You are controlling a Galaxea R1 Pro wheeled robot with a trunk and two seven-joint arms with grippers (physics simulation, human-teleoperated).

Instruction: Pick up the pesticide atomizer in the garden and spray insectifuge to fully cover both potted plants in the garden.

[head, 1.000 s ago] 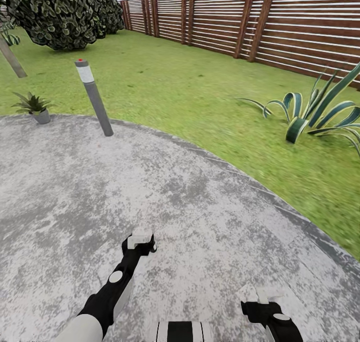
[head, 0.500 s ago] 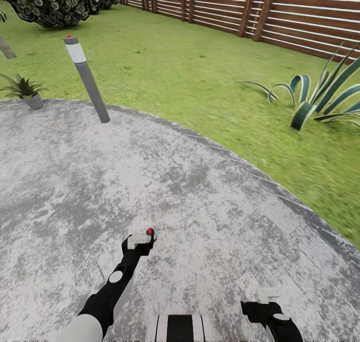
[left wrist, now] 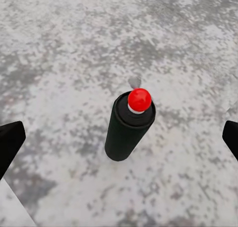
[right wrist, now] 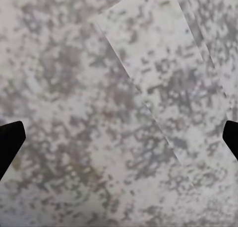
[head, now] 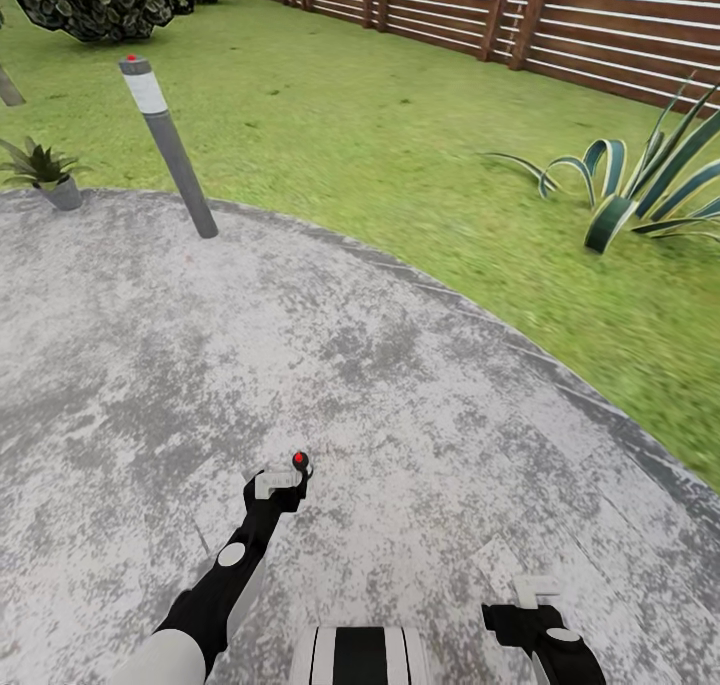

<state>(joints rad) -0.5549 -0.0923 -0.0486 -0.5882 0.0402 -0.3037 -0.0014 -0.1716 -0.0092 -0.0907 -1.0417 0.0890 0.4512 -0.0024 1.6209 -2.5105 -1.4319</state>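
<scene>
Pesticide atomizer (left wrist: 130,123): dark cylinder with red top, upright on the grey stone patio (head: 400,385), centred between the widely spread fingers of the left gripper (left wrist: 119,137) and touching neither; in the head view its red top (head: 299,459) shows just beside that gripper, lower centre of the frame. Right gripper (right wrist: 119,137): fingers spread wide over bare patio, lower right of the head view (head: 535,595). Surroundings: lamp post (head: 170,150) and small potted plant (head: 45,173) upper left, striped agave (head: 640,190) on the lawn (head: 380,135) at right, slat fence (head: 560,25) across the top.
</scene>
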